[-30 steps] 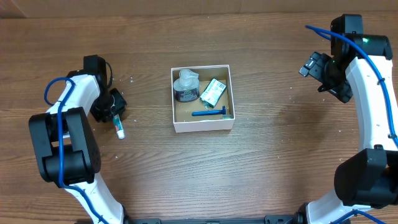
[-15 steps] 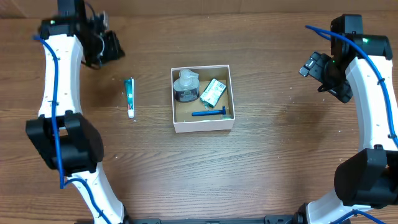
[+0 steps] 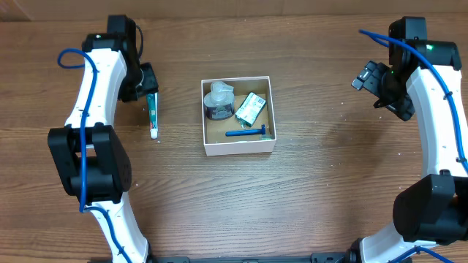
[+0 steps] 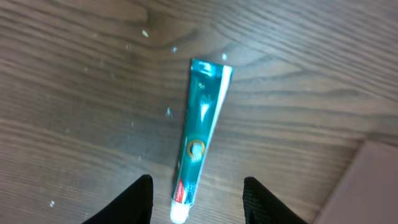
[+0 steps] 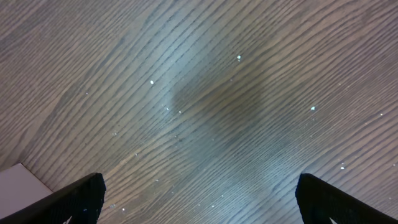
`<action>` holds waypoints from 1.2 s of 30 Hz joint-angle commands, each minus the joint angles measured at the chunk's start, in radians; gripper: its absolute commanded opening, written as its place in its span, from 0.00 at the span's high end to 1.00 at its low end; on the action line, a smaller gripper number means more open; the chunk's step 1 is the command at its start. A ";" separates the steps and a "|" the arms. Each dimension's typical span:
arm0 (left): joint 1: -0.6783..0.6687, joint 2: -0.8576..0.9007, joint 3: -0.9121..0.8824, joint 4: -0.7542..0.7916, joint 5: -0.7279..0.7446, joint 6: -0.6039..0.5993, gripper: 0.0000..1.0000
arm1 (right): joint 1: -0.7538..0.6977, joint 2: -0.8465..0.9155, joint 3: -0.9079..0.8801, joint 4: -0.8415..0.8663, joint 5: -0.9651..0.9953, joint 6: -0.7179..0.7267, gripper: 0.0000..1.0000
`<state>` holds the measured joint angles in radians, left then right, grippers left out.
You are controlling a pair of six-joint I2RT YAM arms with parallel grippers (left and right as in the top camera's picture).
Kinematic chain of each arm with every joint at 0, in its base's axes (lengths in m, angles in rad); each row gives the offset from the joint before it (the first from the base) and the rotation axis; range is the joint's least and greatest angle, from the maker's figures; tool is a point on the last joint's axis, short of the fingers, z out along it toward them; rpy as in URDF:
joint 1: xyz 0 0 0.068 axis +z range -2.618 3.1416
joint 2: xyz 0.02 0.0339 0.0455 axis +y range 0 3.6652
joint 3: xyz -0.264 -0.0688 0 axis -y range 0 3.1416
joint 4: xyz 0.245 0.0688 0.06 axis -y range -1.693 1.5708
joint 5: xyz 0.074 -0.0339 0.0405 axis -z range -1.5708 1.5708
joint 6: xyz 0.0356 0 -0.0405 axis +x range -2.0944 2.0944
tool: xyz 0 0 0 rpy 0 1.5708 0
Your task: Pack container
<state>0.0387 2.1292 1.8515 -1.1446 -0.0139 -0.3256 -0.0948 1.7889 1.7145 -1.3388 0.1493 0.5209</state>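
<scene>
The container [image 3: 240, 147] is a square white-walled box with a brown floor at the table's middle. It holds a clear-lidded dark jar [image 3: 219, 102], a green packet [image 3: 251, 108] and a blue razor [image 3: 247, 132]. A teal toothpaste tube [image 3: 152, 115] lies on the table left of the container; in the left wrist view [image 4: 200, 137] its white cap points toward my fingers. My left gripper [image 3: 143, 86] is open above the tube's far end, its fingertips [image 4: 196, 198] well above the table. My right gripper [image 3: 369, 79] is open and empty over bare table at the far right.
The wooden table carries small white specks. A corner of the container's white wall shows at the right edge of the left wrist view [image 4: 367, 186] and at the lower left of the right wrist view [image 5: 18, 180].
My left arm swung from the table's left side to the far back left, then came back over the toothpaste tube. The tube has shifted from lower left to beside the container. The right arm is still.
</scene>
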 commanded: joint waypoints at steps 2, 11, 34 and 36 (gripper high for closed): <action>-0.008 -0.003 -0.116 0.057 -0.019 -0.022 0.55 | 0.003 -0.003 0.005 0.002 0.014 0.007 0.00; -0.008 -0.003 -0.328 0.220 0.032 -0.007 0.59 | 0.003 -0.003 0.005 0.002 0.014 0.007 0.00; -0.049 -0.003 0.090 0.012 0.216 0.227 0.89 | 0.003 -0.003 0.005 0.002 0.014 0.007 0.00; -0.057 -0.003 0.246 -0.072 0.293 0.309 0.88 | 0.003 -0.003 0.005 0.002 0.015 0.007 0.00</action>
<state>-0.0063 2.1368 1.8908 -1.1358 0.1486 -0.1650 -0.0948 1.7889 1.7145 -1.3396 0.1490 0.5205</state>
